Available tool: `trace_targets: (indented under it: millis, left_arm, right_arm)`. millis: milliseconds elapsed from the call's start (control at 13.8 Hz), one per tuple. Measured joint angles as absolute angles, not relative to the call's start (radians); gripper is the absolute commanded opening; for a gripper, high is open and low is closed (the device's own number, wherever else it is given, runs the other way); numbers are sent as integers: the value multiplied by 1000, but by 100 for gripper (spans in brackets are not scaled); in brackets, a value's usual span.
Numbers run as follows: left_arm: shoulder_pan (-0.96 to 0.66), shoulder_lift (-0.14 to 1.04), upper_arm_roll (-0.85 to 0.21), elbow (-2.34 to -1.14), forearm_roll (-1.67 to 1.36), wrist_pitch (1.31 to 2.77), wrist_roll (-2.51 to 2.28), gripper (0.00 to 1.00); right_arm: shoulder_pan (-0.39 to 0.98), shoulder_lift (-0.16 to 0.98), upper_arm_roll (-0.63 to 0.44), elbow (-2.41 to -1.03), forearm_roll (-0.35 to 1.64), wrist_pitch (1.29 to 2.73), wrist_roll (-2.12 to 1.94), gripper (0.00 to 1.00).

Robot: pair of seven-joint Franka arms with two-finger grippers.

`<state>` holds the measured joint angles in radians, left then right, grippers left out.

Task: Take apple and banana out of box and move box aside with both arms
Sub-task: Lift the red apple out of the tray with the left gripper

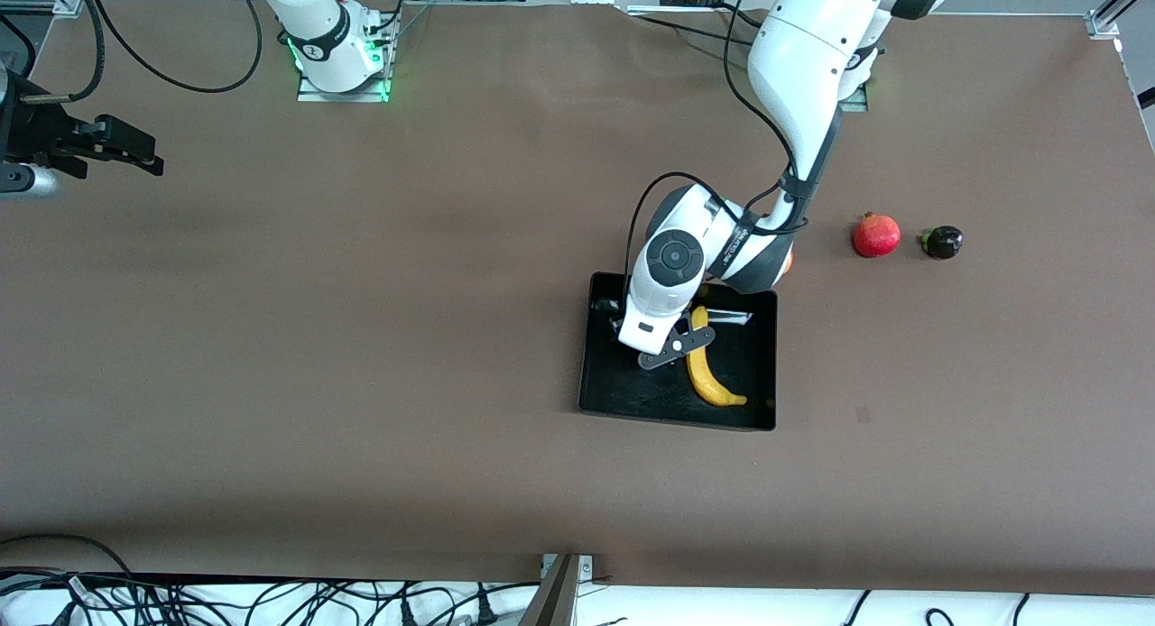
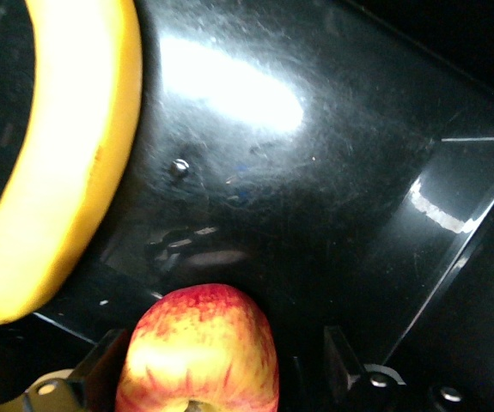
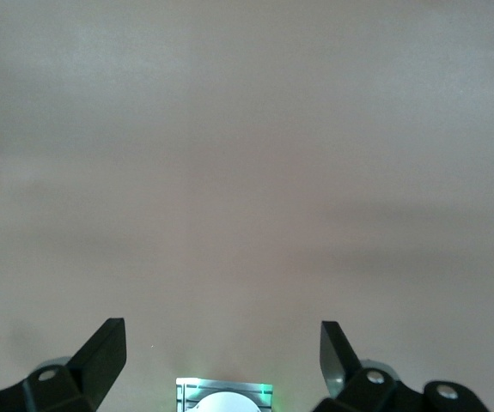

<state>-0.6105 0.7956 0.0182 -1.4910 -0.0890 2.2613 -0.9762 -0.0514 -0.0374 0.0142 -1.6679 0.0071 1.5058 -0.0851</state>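
The black tray [image 1: 632, 387] lies mid-table, toward the left arm's end. The yellow banana [image 1: 706, 373] lies in it. My left gripper [image 1: 665, 348] is down inside the tray beside the banana and hides the apple in the front view. In the left wrist view the red-yellow apple [image 2: 199, 352] sits on the tray floor [image 2: 315, 172] between my left gripper's [image 2: 225, 348] open fingers. One finger [image 2: 341, 360] stands clear of it. The banana [image 2: 66, 172] lies close by. My right gripper [image 1: 122, 148] waits open and empty over bare table at the right arm's end; it also shows in the right wrist view [image 3: 221, 343].
A red pomegranate [image 1: 876, 235] and a small dark purple fruit [image 1: 942, 242] lie on the table toward the left arm's end, farther from the front camera than the tray. A sliver of orange-red fruit [image 1: 790, 263] shows past the left arm's wrist.
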Motion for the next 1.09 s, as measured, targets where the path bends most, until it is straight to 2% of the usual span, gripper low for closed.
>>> trace_targets:
  millis: [217,289,362,434,506,724,796,941,1085]
  left_arm:
    - [-615,813,18,-1491,-89,2265,-979,100]
    - [-615,815,19,-1491,-89,2265,-979,90]
    - [-615,817,19,-1491,-90,2265,-979,77]
    - [-615,819,19,-1492,-90,2265,-979,56]
    - [-615,821,19,-1493,-90,2265,-979,39]
    - [-615,820,19,-1493,-90,2265,-979,4]
    - [-615,820,19,-1493,-90,2265,-979,0]
    - [-615,820,19,-1491,-90,2255,-979,0]
    - [-615,817,22,-1476,-90,2186,-979,0]
  right_arm:
    - [-51,-37,14,-1668,7,1506,-85,100]
    - [-51,-37,14,-1668,7,1506,-85,100]
    - [-51,-37,14,-1668,7,1506,-85,100]
    - [-51,-37,14,-1668,7,1506,-85,100]
    - [-51,-37,14,-1668,7,1506,-85,100]
    - [-51,-37,12,-1668,7,1506,-85,100]
    - [-51,-37,12,-1668,7,1506,-85,100]
    - [-51,-37,12,-1668,7,1506,-85,100]
    - [-51,-37,12,-1668,7,1506,-85,100]
